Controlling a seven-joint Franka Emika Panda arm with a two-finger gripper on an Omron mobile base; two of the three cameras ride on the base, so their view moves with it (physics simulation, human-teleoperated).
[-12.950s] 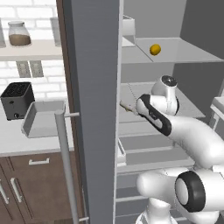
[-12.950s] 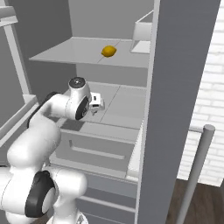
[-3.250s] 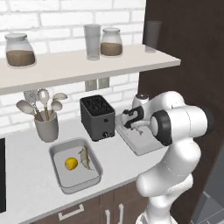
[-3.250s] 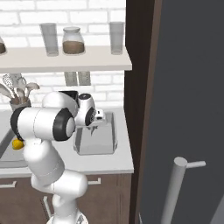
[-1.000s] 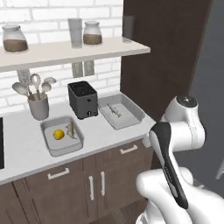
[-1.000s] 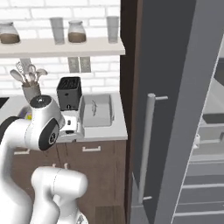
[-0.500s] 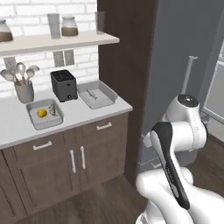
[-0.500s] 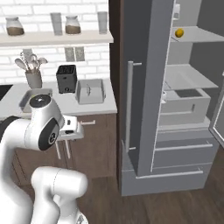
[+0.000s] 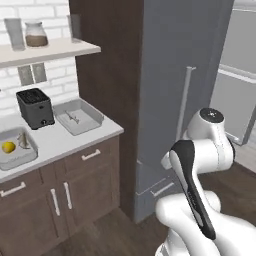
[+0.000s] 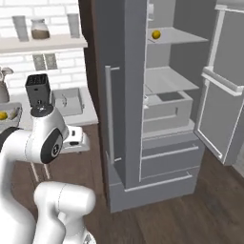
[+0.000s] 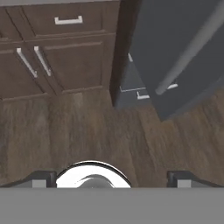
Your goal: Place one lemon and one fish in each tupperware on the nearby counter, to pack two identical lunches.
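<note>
On the counter point(image 9: 60, 140) at far left, one tupperware point(image 9: 15, 157) already holds a lemon point(image 9: 8, 147) and a fish point(image 9: 22, 140), while the tupperware point(image 9: 77, 116) to its right has only a fish point(image 9: 72, 118). The second lemon point(image 10: 156, 34) sits on a shelf in the open fridge point(image 10: 167, 86) at right. The gripper point(image 11: 111, 177) hangs spread wide and empty over the floor, so the step in hand looks like fetching that lemon, which calls for reaching up into the fridge.

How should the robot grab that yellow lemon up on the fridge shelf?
The lemon is small and round and sits alone on the upper fridge shelf, so any two opposite sides would likely do. Come in level from the open front, since the shelf is underneath it and the fridge walls close in the back and sides. The gripper is open wide and holds nothing.
</note>
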